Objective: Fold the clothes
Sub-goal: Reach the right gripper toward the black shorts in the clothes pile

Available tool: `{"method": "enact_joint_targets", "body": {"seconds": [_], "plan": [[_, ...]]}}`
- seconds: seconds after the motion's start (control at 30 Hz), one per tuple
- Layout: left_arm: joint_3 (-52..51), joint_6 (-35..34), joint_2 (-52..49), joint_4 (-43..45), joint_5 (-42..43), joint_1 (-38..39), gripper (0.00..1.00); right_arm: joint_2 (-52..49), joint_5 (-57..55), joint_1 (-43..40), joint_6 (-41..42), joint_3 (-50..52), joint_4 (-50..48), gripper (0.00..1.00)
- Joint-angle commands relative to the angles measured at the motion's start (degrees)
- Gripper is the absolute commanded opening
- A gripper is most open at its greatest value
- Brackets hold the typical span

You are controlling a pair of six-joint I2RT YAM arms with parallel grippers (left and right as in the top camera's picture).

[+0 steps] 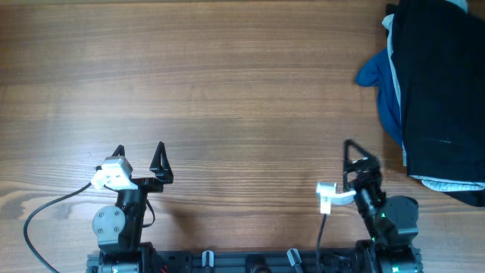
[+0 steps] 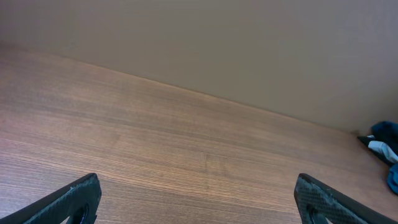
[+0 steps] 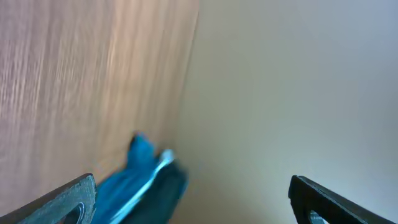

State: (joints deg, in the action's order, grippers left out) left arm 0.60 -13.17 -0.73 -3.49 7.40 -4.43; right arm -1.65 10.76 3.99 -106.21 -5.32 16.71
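Observation:
The black clothes lie in a neat pile at the far right of the wooden table, partly cut off by the picture's edge. A pale edge shows at the pile's near end. The pile also shows blurred in the right wrist view and as a dark sliver in the left wrist view. My left gripper is open and empty over bare wood at the near left. My right gripper is open and empty, turned on its side, just left of the pile's near end.
A bright blue cloth sticks out from under the left side of the black pile; it also shows in the right wrist view and the left wrist view. A plain wall stands beyond the table's far edge.

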Motion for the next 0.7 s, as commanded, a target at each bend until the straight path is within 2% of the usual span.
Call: {"method": "enact_joint_targets", "body": {"seconds": [0.0, 0.23, 0.3, 0.37, 0.5, 0.6, 0.63, 0.67], "plan": [[-0.2, 0.5, 0.3, -0.2, 0.3, 0.3, 1.00, 0.0, 13.5, 0.0, -15.3, -1.0, -1.7, 1.00], [-0.2, 0.5, -0.7, -0.2, 0.5, 0.3, 1.00, 0.0, 14.8, 0.0, -15.1, -1.0, -2.8, 1.00], [-0.2, 0.5, -2.0, -0.2, 0.5, 0.3, 1.00, 0.0, 11.7, 0.0, -0.3, -1.0, -1.9, 1.00], [-0.2, 0.5, -3.0, -0.2, 0.5, 0.3, 1.00, -0.2, 12.2, 0.0, 7.2, -1.0, -0.2, 1.00], [-0.2, 0.5, -4.1, -0.2, 0.5, 0.3, 1.00, -0.7, 14.5, 0.0, 29.2, -1.0, -2.5, 1.00], [-0.2, 0.5, -4.2, -0.2, 0.5, 0.3, 1.00, -0.8, 13.0, 0.0, 52.7, -1.0, -4.7, 1.00], [-0.2, 0.5, -4.2, -0.2, 0.5, 0.3, 1.00, -0.8, 13.1, 0.0, 63.1, -1.0, -4.9, 1.00], [-0.2, 0.5, -4.2, -0.2, 0.5, 0.3, 1.00, -0.8, 13.0, 0.0, 66.0, -1.0, -4.2, 1.00]]}}
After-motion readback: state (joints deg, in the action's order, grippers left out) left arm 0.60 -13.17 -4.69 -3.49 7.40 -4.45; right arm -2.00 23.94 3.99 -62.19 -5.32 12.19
